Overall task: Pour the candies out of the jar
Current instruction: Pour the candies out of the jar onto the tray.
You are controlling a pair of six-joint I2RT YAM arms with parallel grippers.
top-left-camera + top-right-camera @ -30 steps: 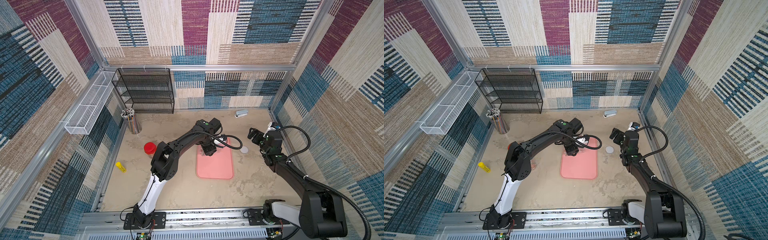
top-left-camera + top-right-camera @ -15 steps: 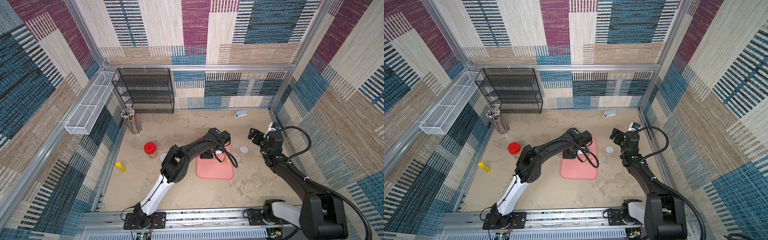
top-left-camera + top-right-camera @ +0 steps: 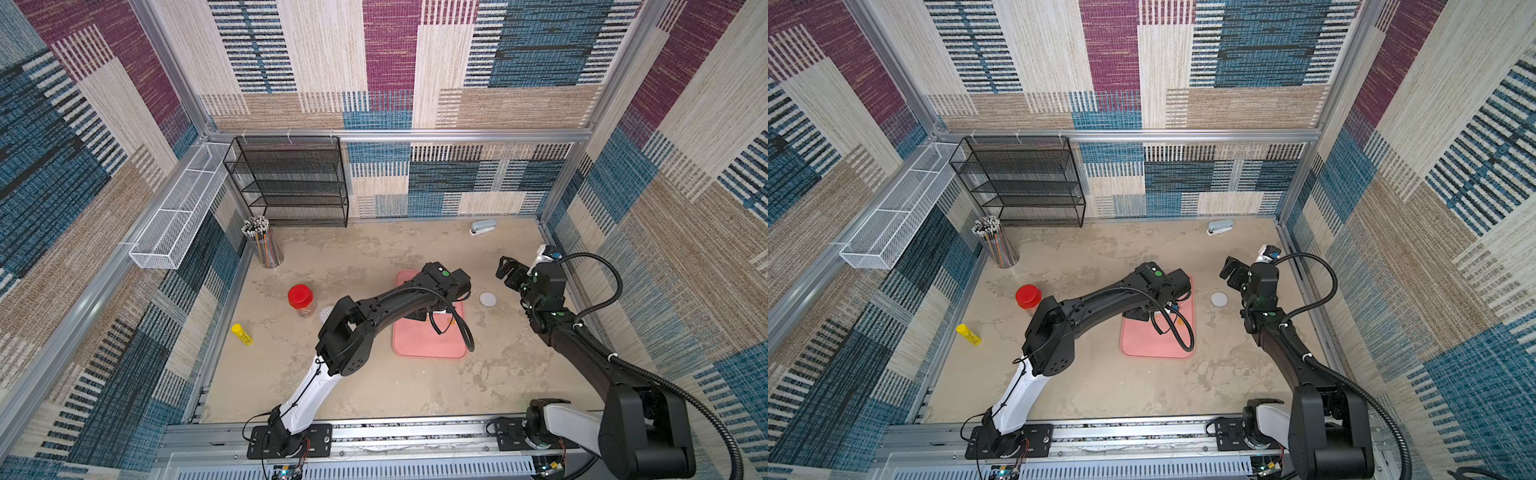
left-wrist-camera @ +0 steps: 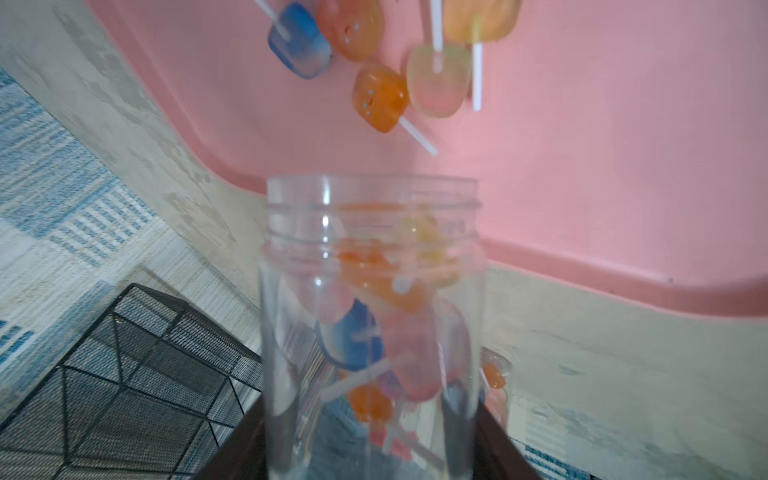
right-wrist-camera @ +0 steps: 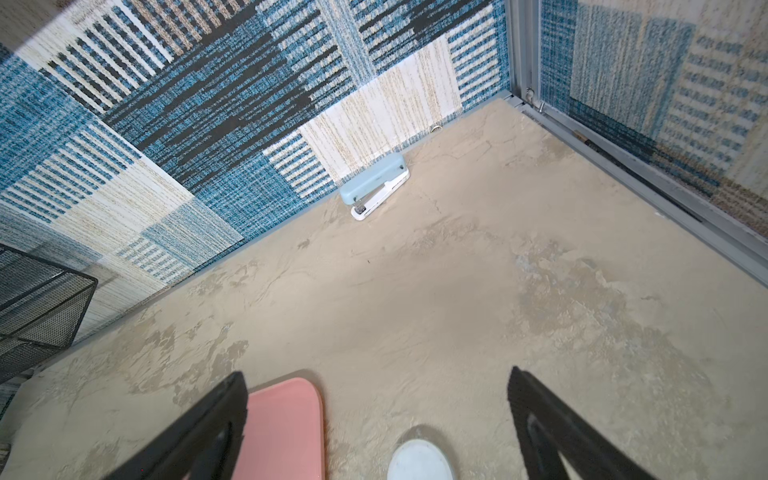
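Both top views: a pink tray is parked on the counter, and a couple of lollipops can be spotted on it.

Left wrist view: the clear jar is pinched by the left hand, mouth aimed at the tray. Five-ish lollipops are out, plenty are left inside.

Right wrist view: the right hand is spread wide, empty, near a white lid.

Pour judged partway done.

Spread hand near white lid
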